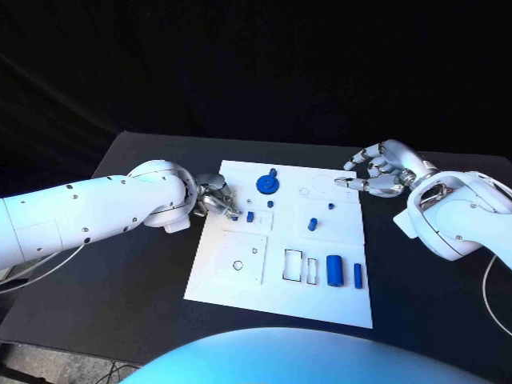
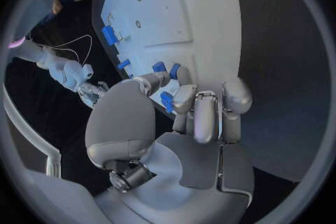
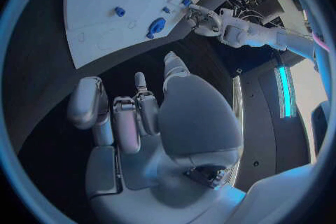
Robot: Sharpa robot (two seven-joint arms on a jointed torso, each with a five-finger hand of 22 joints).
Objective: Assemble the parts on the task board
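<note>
The white task board (image 1: 239, 280) lies in the middle of the black table. My left hand (image 1: 216, 196) is at its left edge. Its thumb and a finger pinch a small blue part (image 2: 167, 69) right at the board; another blue piece (image 2: 167, 102) sits beside the curled fingers (image 2: 203, 117). A round blue part (image 1: 268, 185) lies near the far edge. A blue peg (image 1: 311, 224) stands mid-board and two blue cylinders (image 1: 334, 270) lie near the front right. My right hand (image 1: 378, 172) hovers over the far right corner, fingers curled in on nothing (image 3: 133, 117).
The board (image 3: 91, 39) carries empty square and round recesses (image 1: 242, 258) on its near left. Bare black table (image 1: 152, 288) surrounds it on all sides. Cables hang from my left and right arms.
</note>
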